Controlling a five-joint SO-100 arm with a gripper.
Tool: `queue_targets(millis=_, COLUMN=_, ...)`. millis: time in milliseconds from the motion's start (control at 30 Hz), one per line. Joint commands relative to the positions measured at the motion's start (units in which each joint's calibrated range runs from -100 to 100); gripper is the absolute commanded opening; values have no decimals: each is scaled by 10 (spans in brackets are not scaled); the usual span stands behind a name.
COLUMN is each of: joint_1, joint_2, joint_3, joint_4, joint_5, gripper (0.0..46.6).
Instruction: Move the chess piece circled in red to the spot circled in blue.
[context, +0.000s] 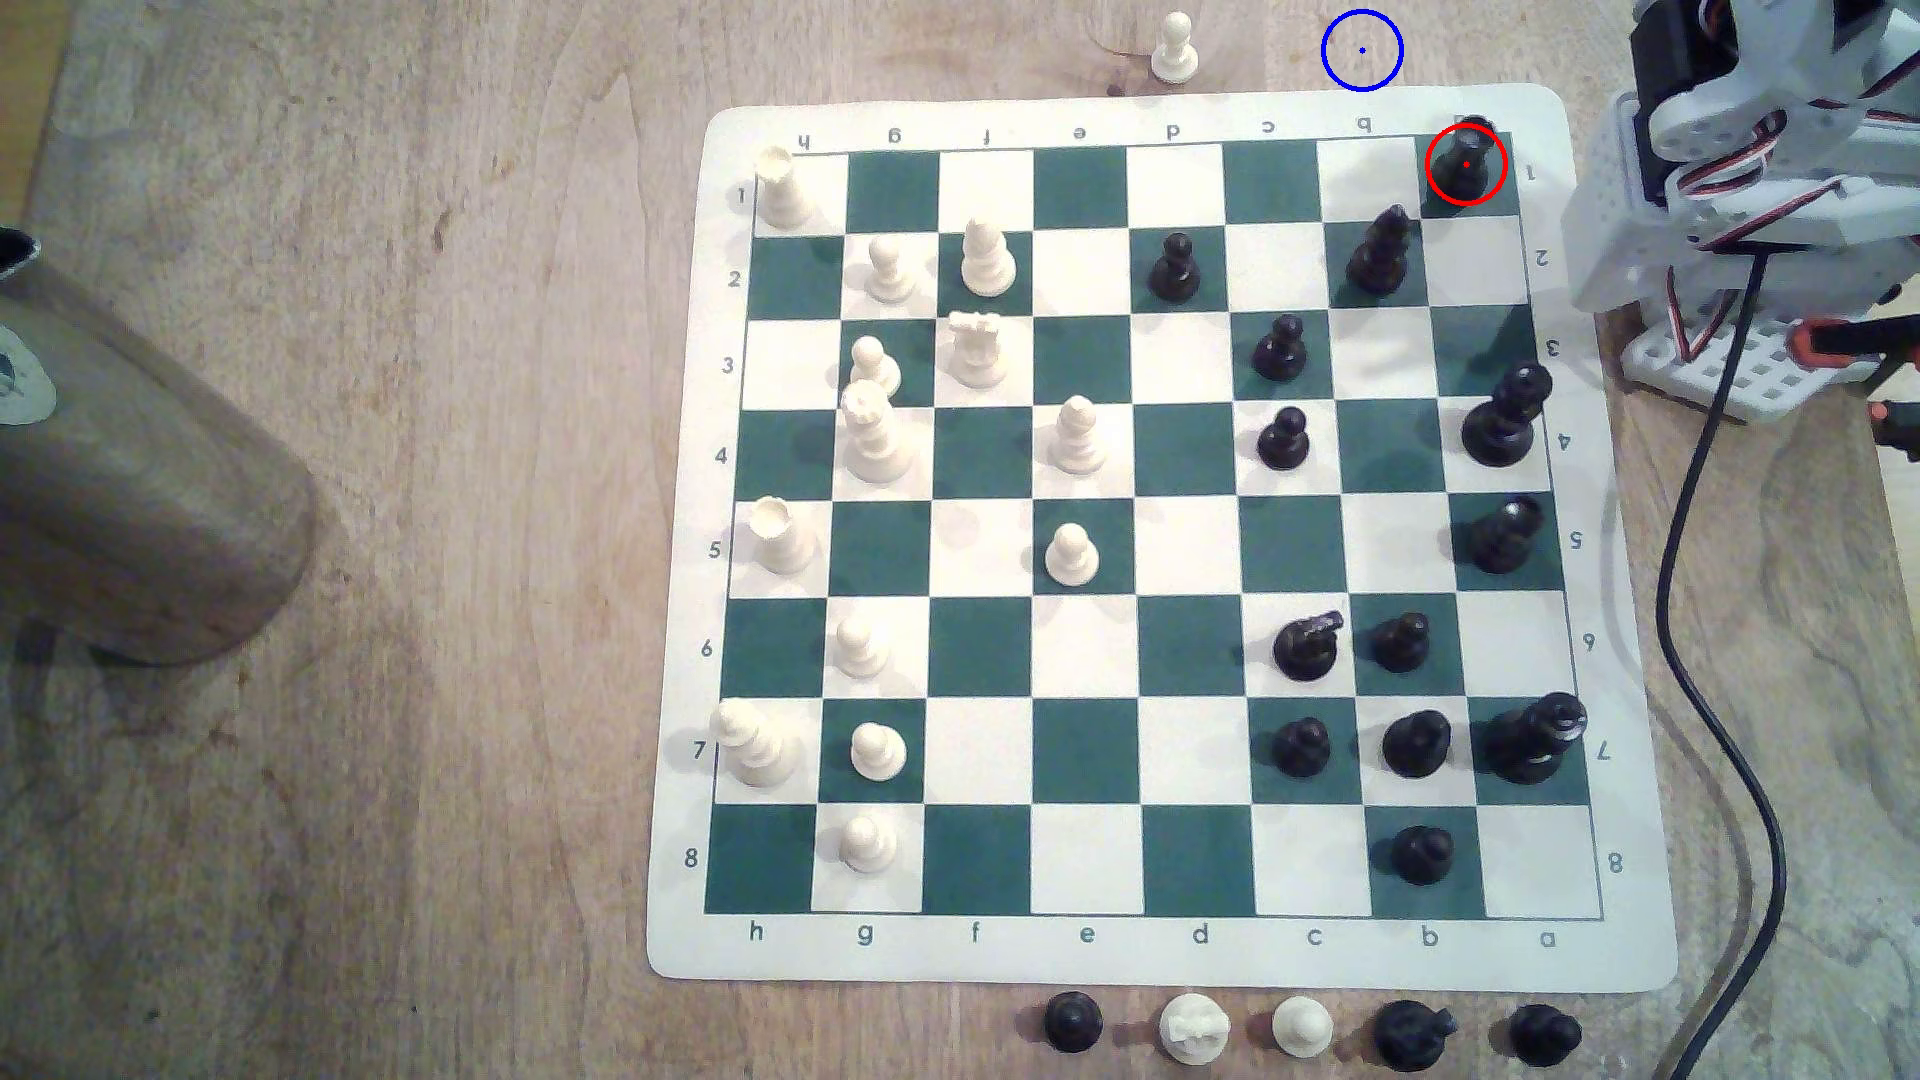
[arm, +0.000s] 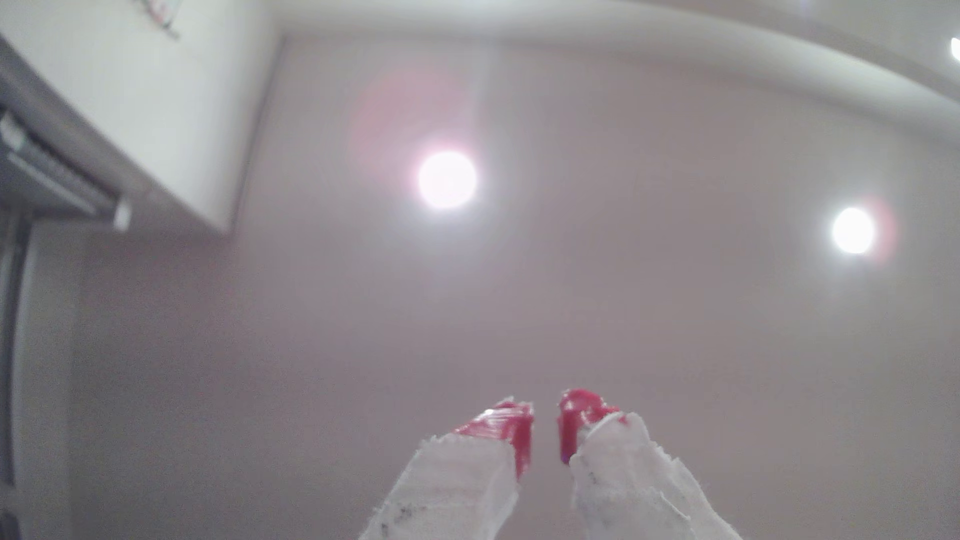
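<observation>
The chess piece circled in red (context: 1465, 166) is a small black rook standing on the dark corner square a1 of the board (context: 1143, 945), at the exterior view's upper right. The spot circled in blue (context: 1362, 50) is bare tan wood just beyond the board's far edge, left of the rook in the exterior view. My arm (context: 1766, 156) is folded up off the board's right side, close to the rook. In the wrist view my gripper (arm: 545, 431) points up at a ceiling, its red-tipped fingers (arm: 511, 431) nearly together with nothing between them.
A tall black piece (context: 1380, 249) stands on b2, diagonally next to the rook. A white pawn (context: 1175, 49) sits off the board left of the blue circle. A black cable (context: 1704, 540) runs along the board's right side. Several captured pieces line the near edge.
</observation>
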Motion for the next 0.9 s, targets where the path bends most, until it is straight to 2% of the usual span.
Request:
queue_targets(millis=0, joint_1=31, joint_2=2, joint_3=11, joint_4=12, joint_5=1, gripper=33)
queue_targets(millis=267, joint_1=30, joint_2=4, joint_3=-29, joint_4=306, joint_5=1, gripper=33)
queue_targets(millis=533, joint_1=48, joint_2=5, joint_3=-139, joint_4=687, joint_5=-1, gripper=33)
queue_targets(millis=733, joint_1=52, joint_2=6, joint_3=-292, joint_4=1152, joint_5=-3, gripper=33)
queue_targets(millis=767, joint_1=73, joint_2=6, joint_3=-326, joint_4=1274, joint_5=-4, gripper=34)
queue_targets(millis=867, joint_1=105, joint_2=6, joint_3=-352, joint_4=1358, joint_5=-8, gripper=34)
